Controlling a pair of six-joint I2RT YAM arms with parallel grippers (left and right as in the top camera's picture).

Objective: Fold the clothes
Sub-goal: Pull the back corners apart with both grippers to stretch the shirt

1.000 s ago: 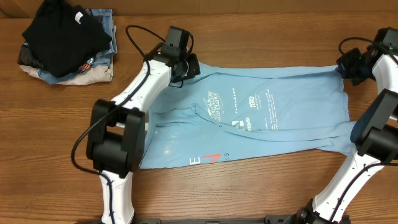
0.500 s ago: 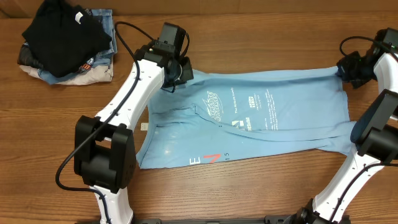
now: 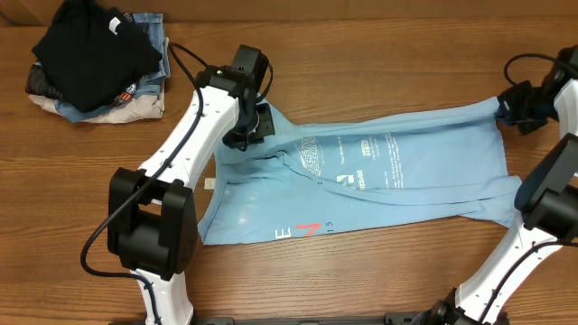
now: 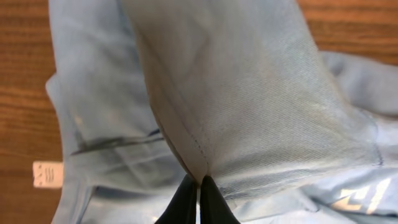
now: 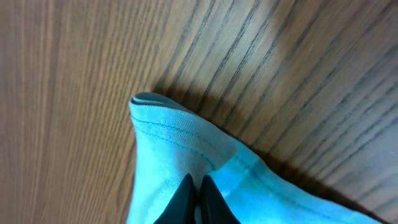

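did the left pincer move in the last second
Yes. In the overhead view the left pincer, shut on the T-shirt, has shifted away from the table's far edge, toward the near side.

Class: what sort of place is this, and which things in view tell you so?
Likely a robot lab bench for laundry practice: a wooden table, a blue T-shirt pinched by the left gripper and right gripper, and a pile of other clothes at one corner.

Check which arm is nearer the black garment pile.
Left. The left arm grips the T-shirt end right of the black garment pile; the right arm grips the opposite end, far across the table.
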